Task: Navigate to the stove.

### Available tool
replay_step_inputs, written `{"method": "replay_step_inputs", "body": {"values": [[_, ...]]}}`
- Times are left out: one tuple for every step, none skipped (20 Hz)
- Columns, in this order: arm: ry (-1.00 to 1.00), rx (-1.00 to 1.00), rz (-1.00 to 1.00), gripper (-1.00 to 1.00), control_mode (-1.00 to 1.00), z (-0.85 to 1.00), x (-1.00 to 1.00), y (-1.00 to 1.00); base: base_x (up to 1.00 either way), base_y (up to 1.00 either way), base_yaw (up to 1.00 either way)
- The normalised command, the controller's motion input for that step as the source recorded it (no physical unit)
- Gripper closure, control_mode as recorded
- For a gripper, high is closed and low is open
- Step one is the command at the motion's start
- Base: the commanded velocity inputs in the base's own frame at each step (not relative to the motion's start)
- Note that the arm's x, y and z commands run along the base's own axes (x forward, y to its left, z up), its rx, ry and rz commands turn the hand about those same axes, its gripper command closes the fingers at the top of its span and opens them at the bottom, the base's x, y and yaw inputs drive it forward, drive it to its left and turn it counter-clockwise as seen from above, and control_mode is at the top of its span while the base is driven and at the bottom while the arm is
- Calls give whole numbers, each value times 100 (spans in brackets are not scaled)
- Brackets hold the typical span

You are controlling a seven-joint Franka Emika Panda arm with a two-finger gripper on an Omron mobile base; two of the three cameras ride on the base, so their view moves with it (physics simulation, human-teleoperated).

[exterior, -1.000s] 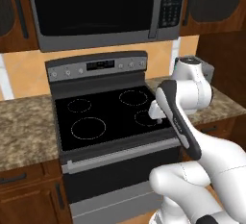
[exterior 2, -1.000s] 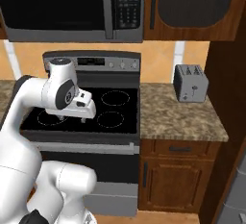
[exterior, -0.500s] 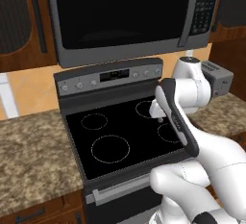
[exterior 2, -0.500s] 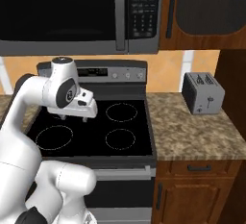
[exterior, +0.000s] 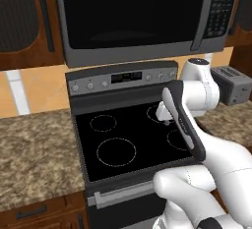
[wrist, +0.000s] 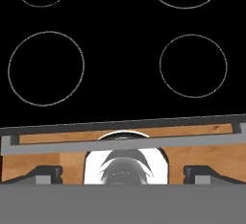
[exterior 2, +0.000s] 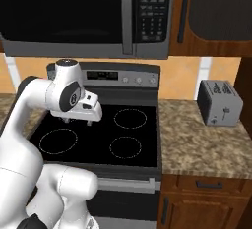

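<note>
Straight ahead of the base I'm seeing the stove (exterior: 129, 139), filling the middle of both base views, its black glass cooktop with four thin white burner rings sitting between two stretches of speckled brown tabletop (exterior: 34, 159). Its grey back panel (exterior 2: 123, 78) with knobs and a small display is standing up behind the cooktop, and the silver oven door handle (exterior 2: 130, 184) is running along the front edge below it.

Above the stove I'm looking at the microwave (exterior: 142, 16), black-fronted with a grey frame and a keypad on its right side. Dark wood cabinets (exterior 2: 211, 14) are flanking it. A silver toaster (exterior 2: 220, 102) is sitting on the tabletop to the right of the stove, well apart from the arm.

I'm holding the arm folded in front of the stove, with the gripper (exterior 2: 78, 121) hanging above the floor just short of the oven handle and pointing down. In the hand view I'm looking down on all four rings and the front lip of the stove (wrist: 120, 141), with the oven handle, the wooden floor and my own white base below it. The fingers (wrist: 45, 172) are showing only as dark tips at either side of the bottom, far apart, so I'm reading them as spread with nothing between.
</note>
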Motion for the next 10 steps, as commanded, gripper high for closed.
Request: {"method": "replay_step_inputs", "body": {"values": [[0,0,0,-100,100,0,0,0,86,-4,39],[0,0,0,-100,100,0,0,0,84,-4,39],[0,0,0,-100,100,0,0,0,84,-4,39],[0,0,0,-100,100,0,0,0,81,-4,39],[0,0,0,-100,100,0,0,0,78,-1,38],[0,0,0,-100,100,0,0,0,74,-1,36],[0,0,0,-100,100,0,0,0,69,0,32],[0,0,0,-100,100,0,0,0,60,0,25],[0,0,0,-100,100,0,0,0,26,0,9],[0,0,0,-100,100,0,0,0,0,0,1]]}}
